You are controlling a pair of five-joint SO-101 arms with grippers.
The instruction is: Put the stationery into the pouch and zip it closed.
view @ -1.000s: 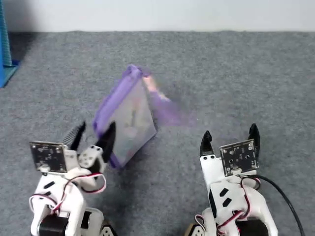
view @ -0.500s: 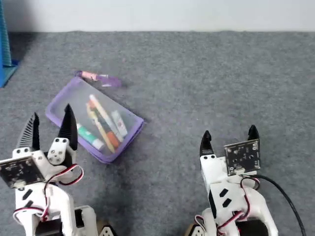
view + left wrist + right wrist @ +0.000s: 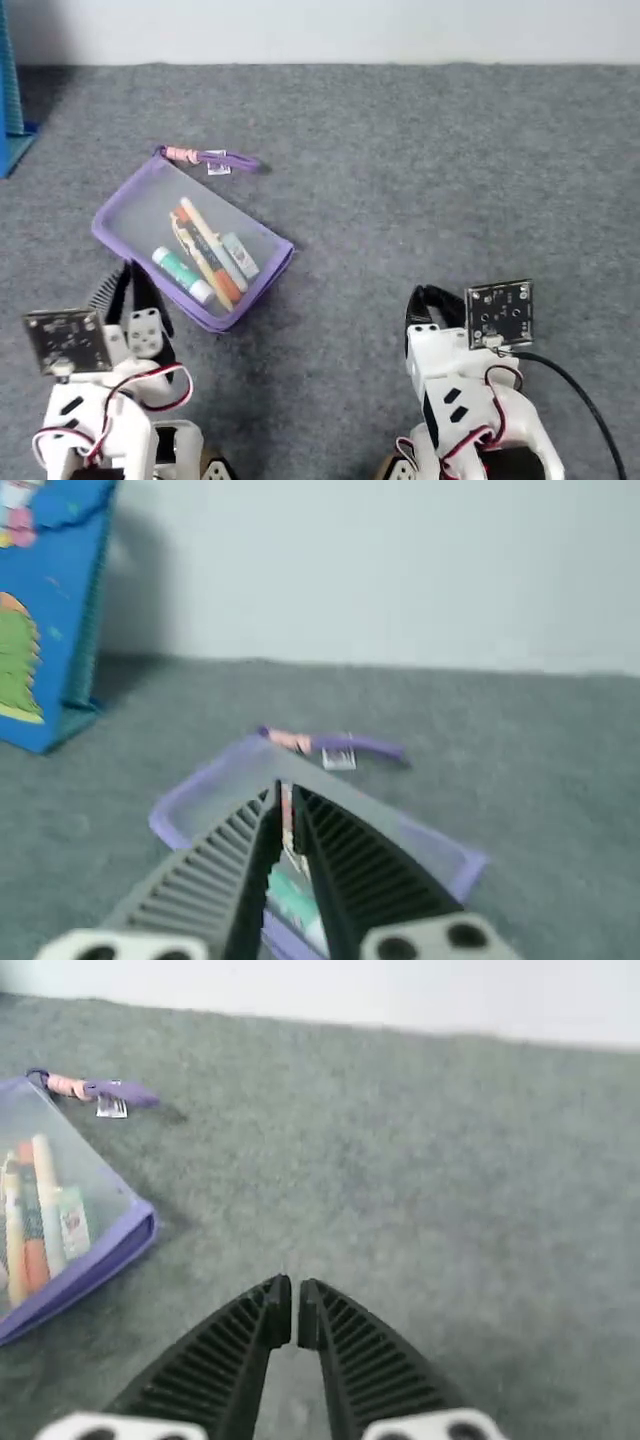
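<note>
Pouch (image 3: 145, 215) lay flat on the grey, felt-like counter (image 3: 430, 170), left of centre and turned at a slant, one long side towards the left arm (image 3: 100, 410). Clear face, purple edging. Stationery (image 3: 205, 260) sat inside, bunched towards the near end: an orange pen (image 3: 207, 250), a green-and-white stick (image 3: 182, 275) and a small pale piece (image 3: 240, 257) lying side by side. A purple strap (image 3: 225, 160) with a pink end and a small white tag trailed from the far corner onto the counter. Whether the zip was fully drawn could not be told. Left jaws were closed on nothing, the tips all but touching, and sat just off the pouch's near-left edge; in the left wrist view they pointed straight along the pouch (image 3: 200, 800), with the strap (image 3: 345, 746) beyond the tips. No contact with the pouch could be made out. Right jaws were likewise closed and empty, ahead of the right arm (image 3: 470, 410) and well apart from the pouch, bare counter between them; the right wrist view showed the pouch (image 3: 95, 1235) off to one side with its strap (image 3: 105, 1090) farther away. A blue box (image 3: 8, 90) stood at the counter's far left edge, a white wall (image 3: 350, 30) along the back.
</note>
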